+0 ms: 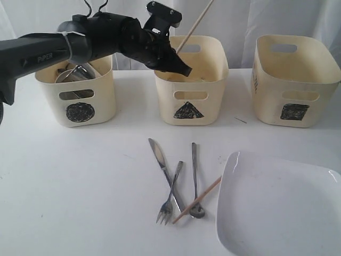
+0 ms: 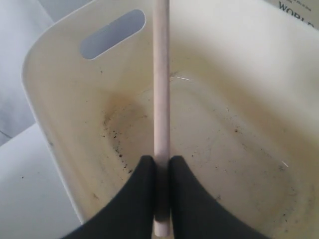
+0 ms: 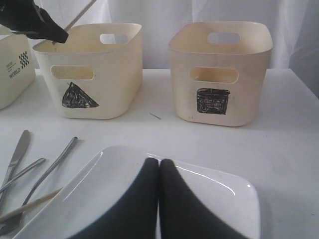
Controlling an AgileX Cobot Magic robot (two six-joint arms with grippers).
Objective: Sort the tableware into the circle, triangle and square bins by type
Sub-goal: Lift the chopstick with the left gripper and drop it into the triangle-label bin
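My left gripper (image 1: pixel 184 68) is shut on a wooden chopstick (image 1: pixel 194 24) and hangs over the near rim of the triangle bin (image 1: pixel 213 80). In the left wrist view the chopstick (image 2: pixel 161 89) stands between the fingers (image 2: pixel 139 199), above the bin's bare, speckled floor (image 2: pixel 224 139). A knife (image 1: pixel 159 154), fork (image 1: pixel 170 194), spoon (image 1: pixel 195 176) and a second chopstick (image 1: pixel 200 198) lie on the table in front. My right gripper (image 3: pixel 159 164) is shut with nothing in it, held high, short of the large white plate (image 3: pixel 219 184). The circle bin (image 1: pixel 104 98) holds steel mugs (image 1: pixel 74 72).
The square bin (image 1: pixel 295 80) stands at the back right, nothing showing over its rim. The plate (image 1: pixel 277 208) fills the front right corner of the table. White curtains hang behind the bins. A small dark fleck (image 1: pixel 241 120) lies between the triangle and square bins.
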